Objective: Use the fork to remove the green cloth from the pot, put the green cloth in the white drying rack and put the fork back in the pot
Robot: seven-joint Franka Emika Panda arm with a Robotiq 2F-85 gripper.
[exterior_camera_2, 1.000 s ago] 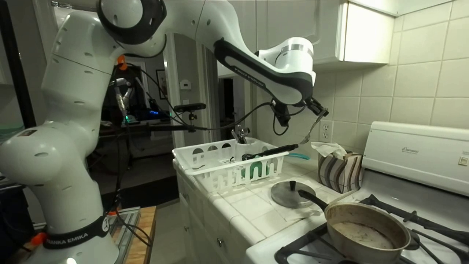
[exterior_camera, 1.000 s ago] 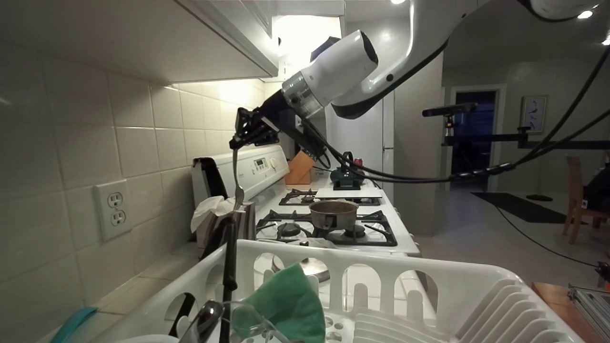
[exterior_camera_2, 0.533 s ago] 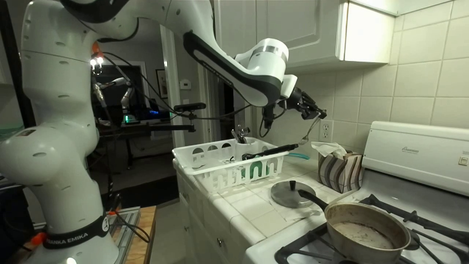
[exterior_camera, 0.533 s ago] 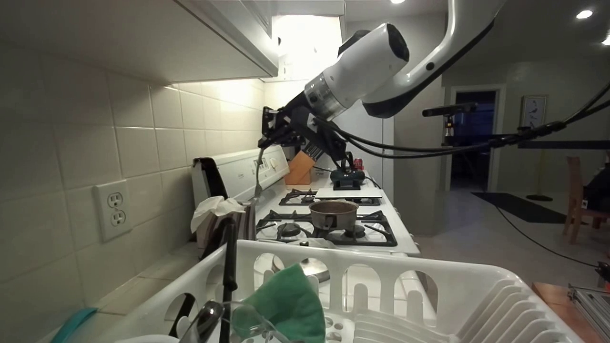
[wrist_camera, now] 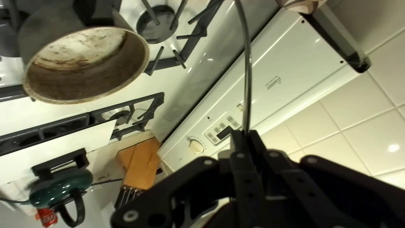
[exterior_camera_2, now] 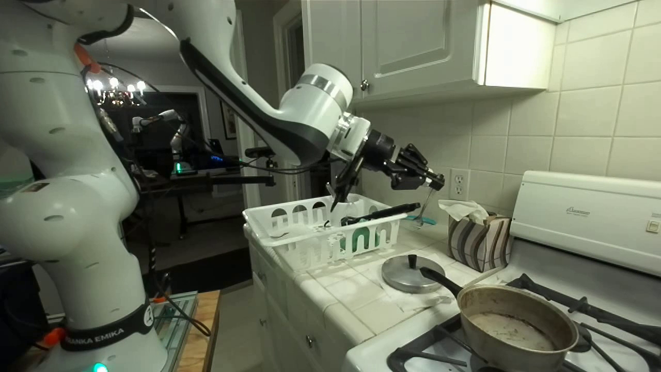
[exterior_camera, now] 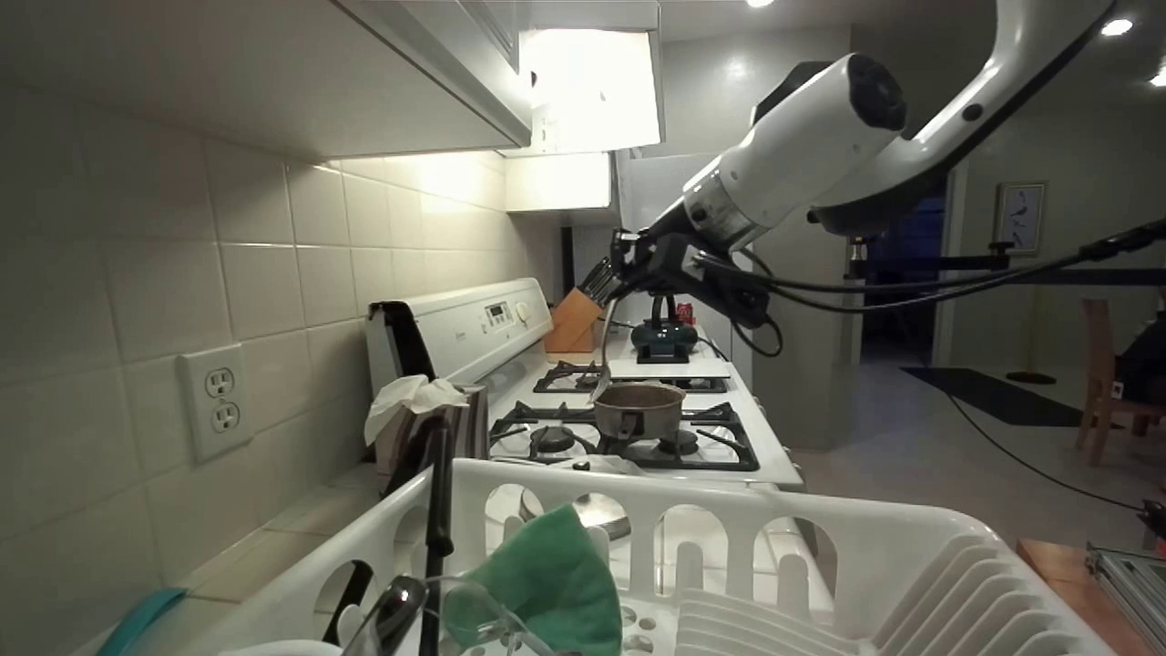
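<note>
My gripper (exterior_camera: 621, 281) is shut on the handle end of a silver fork (exterior_camera: 606, 342), held in the air with its tines down. In the wrist view the fork (wrist_camera: 247, 69) runs up from the fingertips (wrist_camera: 248, 136) and its tines are out of frame. The metal pot (exterior_camera_2: 477, 333) stands on the stove and looks free of cloth inside; it also shows in the wrist view (wrist_camera: 95, 85). The fork is apart from the pot. The green cloth (exterior_camera: 547, 574) lies in the white drying rack (exterior_camera: 911, 533), partly behind other dishes.
A striped tissue box (exterior_camera_2: 480, 243) stands by the wall. A metal lid (exterior_camera_2: 408, 276) lies on the counter. A black handle (exterior_camera_2: 390, 212) sticks out over the rack's rim. A knife block (wrist_camera: 139, 164) and teal kettle (wrist_camera: 60, 186) stand beyond the stove. A cabinet (exterior_camera_2: 413, 41) hangs above.
The gripper with the fork has moved away from the tiled wall, shifting right in an exterior view and lower and slightly left in another. The cloth, pot and rack have not moved.
</note>
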